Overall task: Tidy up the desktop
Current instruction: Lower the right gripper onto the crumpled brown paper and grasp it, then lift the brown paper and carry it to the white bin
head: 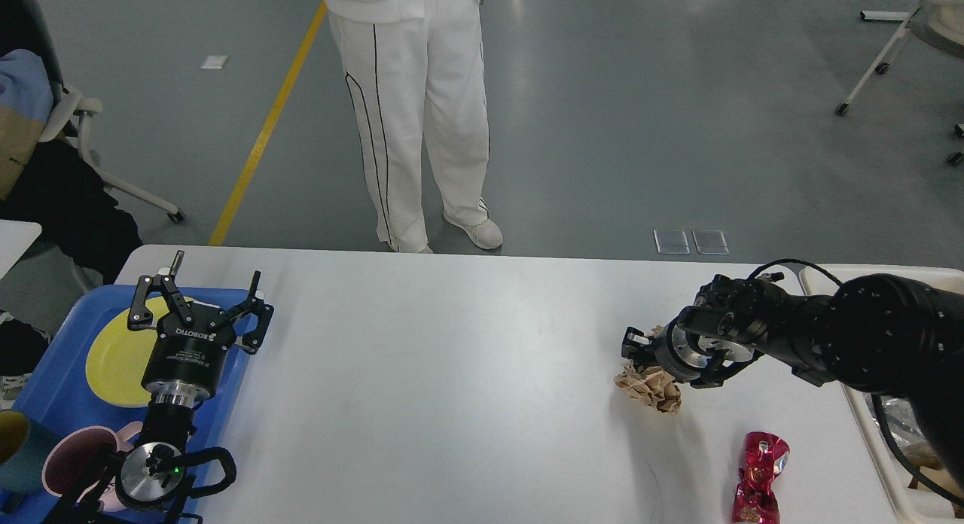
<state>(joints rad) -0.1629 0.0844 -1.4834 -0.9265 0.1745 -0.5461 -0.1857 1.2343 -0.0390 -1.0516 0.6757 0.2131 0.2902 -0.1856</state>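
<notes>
Grey floor behind, person in white trousers at top centre. White desk fills the lower frame. Right gripper, right of centre, sits on the crumpled brown paper ball; seen end-on, can't tell if it has closed on it. Step looks like trash pickup; next likely lift and carry to the bin cut off at lower right. Crushed red wrapper waits below. Left gripper spread wide, empty, over the blue tray at lower left.
</notes>
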